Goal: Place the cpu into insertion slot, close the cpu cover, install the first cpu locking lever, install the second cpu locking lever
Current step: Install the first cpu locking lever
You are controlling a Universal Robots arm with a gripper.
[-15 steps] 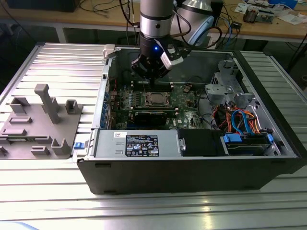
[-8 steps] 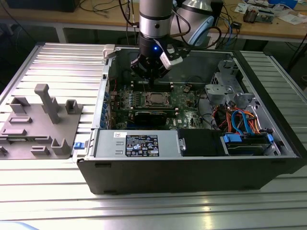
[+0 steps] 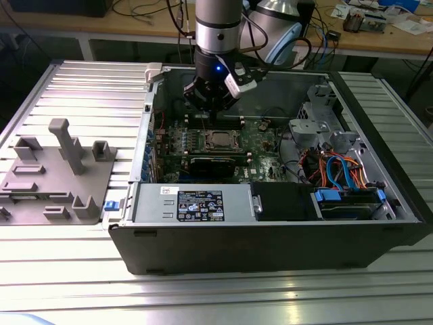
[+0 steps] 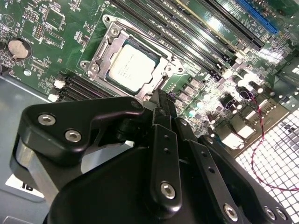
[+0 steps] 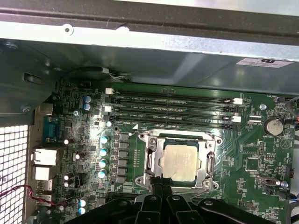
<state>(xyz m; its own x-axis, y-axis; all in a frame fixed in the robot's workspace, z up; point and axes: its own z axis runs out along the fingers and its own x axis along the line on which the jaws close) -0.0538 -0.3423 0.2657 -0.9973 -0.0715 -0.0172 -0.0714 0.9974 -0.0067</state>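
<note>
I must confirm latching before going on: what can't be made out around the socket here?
1. Near edge of the cpu cover: first wrist view, hidden behind the claw.
2. Whatever lies beneath the claw's tip: second wrist view, blocked by the claw's own body.
3. Whether the locking levers are latched: exterior view, too small around the cpu.

You're working in a robotics lab or electronics workshop: your arm (image 3: 218, 27) stands over a ribbed aluminium table (image 3: 74, 84) that carries an open computer case (image 3: 270, 247) and a grey fixture block (image 3: 61, 177). Behind it you can see a wooden bench (image 3: 67, 24) strewn with cables (image 3: 139, 8) and loose electronics (image 3: 365, 20).
</note>
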